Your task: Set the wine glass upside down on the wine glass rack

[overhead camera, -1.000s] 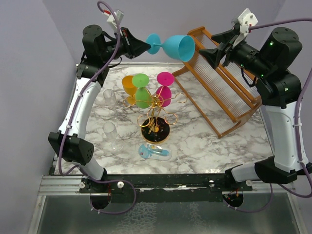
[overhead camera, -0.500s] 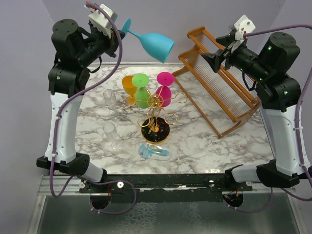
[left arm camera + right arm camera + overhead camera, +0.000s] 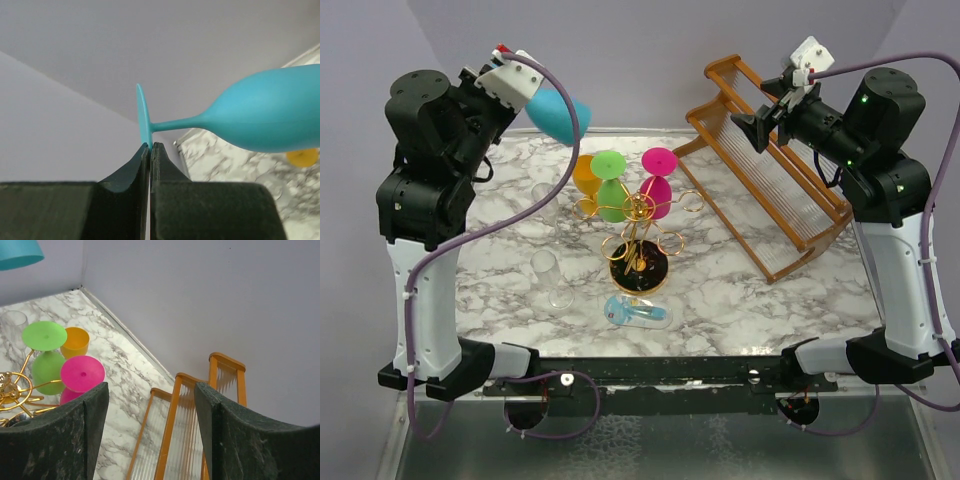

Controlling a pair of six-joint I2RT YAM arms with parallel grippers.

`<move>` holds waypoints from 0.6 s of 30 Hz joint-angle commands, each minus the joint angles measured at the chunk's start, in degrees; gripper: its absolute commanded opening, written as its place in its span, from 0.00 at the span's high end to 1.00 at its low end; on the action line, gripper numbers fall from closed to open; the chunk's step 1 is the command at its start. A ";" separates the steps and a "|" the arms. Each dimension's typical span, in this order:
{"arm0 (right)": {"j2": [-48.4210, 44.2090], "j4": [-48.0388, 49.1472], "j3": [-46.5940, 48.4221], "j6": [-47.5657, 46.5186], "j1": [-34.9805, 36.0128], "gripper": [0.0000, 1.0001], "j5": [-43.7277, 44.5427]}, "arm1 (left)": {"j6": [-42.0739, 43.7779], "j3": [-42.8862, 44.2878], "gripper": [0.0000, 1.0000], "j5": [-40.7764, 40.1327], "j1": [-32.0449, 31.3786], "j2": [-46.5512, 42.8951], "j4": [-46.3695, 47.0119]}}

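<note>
The left gripper (image 3: 150, 147) is clenched on the foot rim of the turquoise plastic wine glass (image 3: 270, 120), held high over the marble table (image 3: 740, 290), far-left. Carrying step, I judge: next, invert it fully and hang its foot in a free ring of the gold wire tree-shaped rack (image 3: 640, 232). The right gripper (image 3: 150, 390) hangs released, empty, above the brown wooden slatted rack (image 3: 775, 190)
</note>
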 commanded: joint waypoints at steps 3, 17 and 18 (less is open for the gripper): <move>-1.42 -0.69 -0.69 -0.70 -0.04 0.31 0.95 | 15.55 -6.97 1.00 -11.22 0.13 -0.85 -6.28; -2.19 -0.64 -2.13 -1.64 -0.08 0.31 1.47 | 25.25 -14.63 1.00 0.31 0.04 0.29 -10.41; -2.18 -0.64 -2.24 -1.64 -0.12 0.31 1.60 | 25.61 -14.68 1.00 1.24 -0.03 0.39 -10.81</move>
